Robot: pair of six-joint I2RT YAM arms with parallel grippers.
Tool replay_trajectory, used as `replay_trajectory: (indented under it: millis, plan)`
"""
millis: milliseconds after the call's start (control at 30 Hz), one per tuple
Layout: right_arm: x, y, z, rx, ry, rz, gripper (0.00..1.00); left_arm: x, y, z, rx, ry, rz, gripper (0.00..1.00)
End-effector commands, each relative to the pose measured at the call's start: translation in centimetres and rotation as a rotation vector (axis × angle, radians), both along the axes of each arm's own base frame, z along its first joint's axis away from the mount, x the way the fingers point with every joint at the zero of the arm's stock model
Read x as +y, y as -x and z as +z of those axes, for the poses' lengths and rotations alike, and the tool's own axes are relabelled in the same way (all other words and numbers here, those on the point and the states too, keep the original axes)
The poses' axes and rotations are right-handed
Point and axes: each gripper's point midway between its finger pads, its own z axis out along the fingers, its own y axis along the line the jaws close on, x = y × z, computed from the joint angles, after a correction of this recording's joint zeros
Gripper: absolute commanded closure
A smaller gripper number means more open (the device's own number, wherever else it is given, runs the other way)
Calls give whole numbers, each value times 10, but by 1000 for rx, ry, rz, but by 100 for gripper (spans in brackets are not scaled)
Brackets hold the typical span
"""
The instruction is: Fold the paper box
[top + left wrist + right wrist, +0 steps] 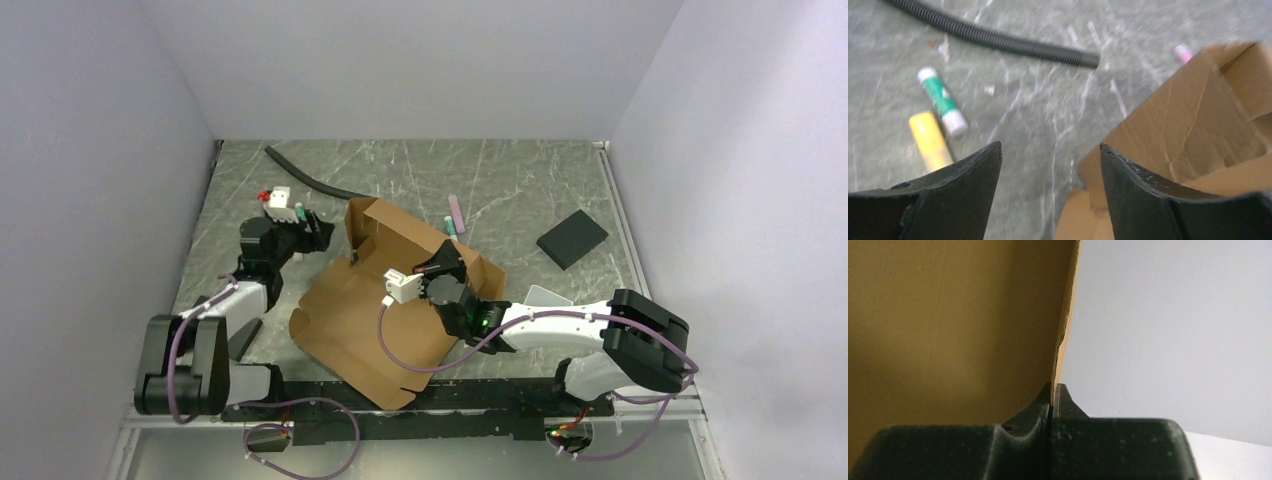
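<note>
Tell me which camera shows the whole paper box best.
The top external view: nearly all of the paper box shows there. The left wrist view catches only one corner; the right wrist view shows only an edge pinched in the shut right gripper.

Spread left pincer point(1050, 145) — paper box point(1198, 115) beside it.

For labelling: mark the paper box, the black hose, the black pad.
paper box point(345, 318), top view, flat near panel.
black hose point(998, 38), left wrist view, mid-length.
black pad point(572, 239), top view, centre.

No legible text or labels anywhere.
</note>
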Motion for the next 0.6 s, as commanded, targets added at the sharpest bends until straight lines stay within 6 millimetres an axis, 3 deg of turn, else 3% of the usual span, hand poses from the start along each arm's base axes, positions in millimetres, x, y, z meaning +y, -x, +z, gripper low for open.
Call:
replay_trajectory:
  millis: [0,100,267,400,567]
  plan:
    - [7,10,-26,78,51,70,100,-6,-16,72,-358,106,-237,21]
    - [6,11,-24,76,45,77,100,0,-22,68,-339,196,-336,22]
    - [8,10,-24,63,50,84,100,-21,-24,49,-330,317,-563,24]
    - [9,10,-25,63,56,84,100,-34,-30,34,-198,424,-677,22]
    - [11,9,-22,62,46,83,100,-51,-23,30,-250,341,-759,17]
